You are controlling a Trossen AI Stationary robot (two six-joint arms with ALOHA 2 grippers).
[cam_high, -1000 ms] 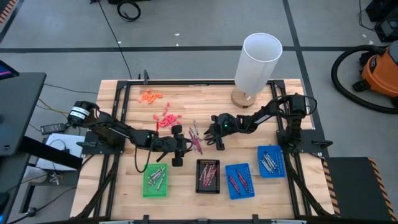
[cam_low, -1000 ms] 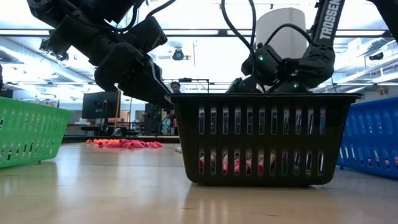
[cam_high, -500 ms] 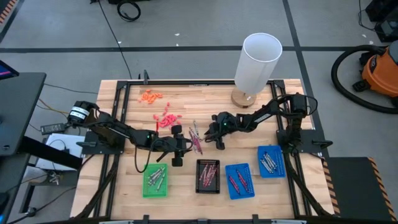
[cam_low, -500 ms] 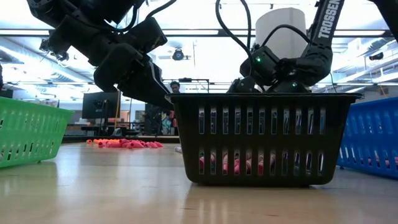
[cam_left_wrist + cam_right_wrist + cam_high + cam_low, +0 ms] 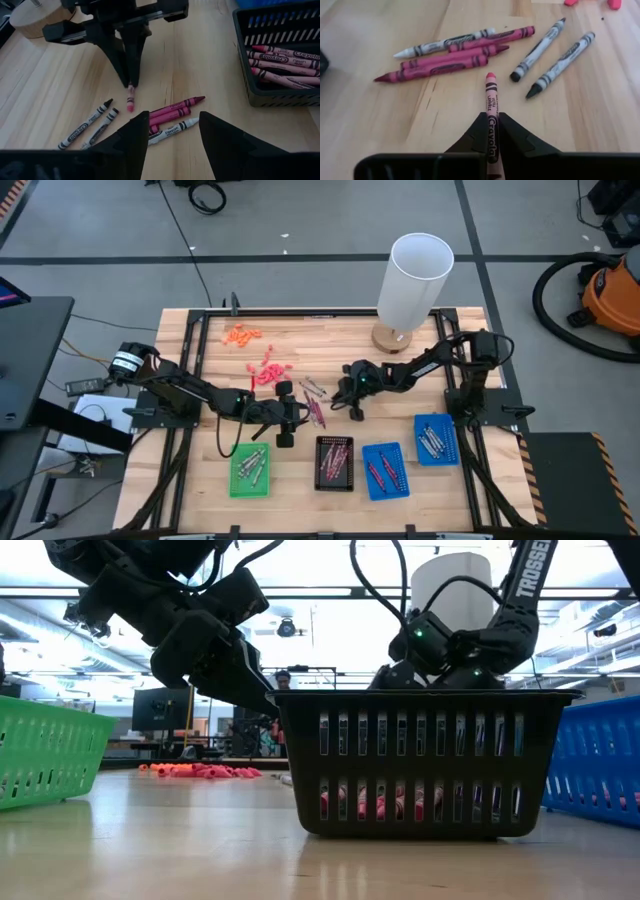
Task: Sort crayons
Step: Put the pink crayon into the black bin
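A: Right hand (image 5: 491, 131) clamped on a pinkish-red crayon (image 5: 491, 100), tip pointing at the loose crayons (image 5: 455, 55) on the bench (image 5: 380, 125).

B: Left hand (image 5: 170, 127)?

A: Fingers apart, holding nothing, hovering beside the same pile, near the black tray (image 5: 280, 30) of pink crayons.

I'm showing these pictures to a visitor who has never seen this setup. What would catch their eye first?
Probably the right gripper at mid-table, shut on a pinkish-red crayon above the loose crayons. Next, the tall white cylinder at the far edge, and the four trays along the near edge.
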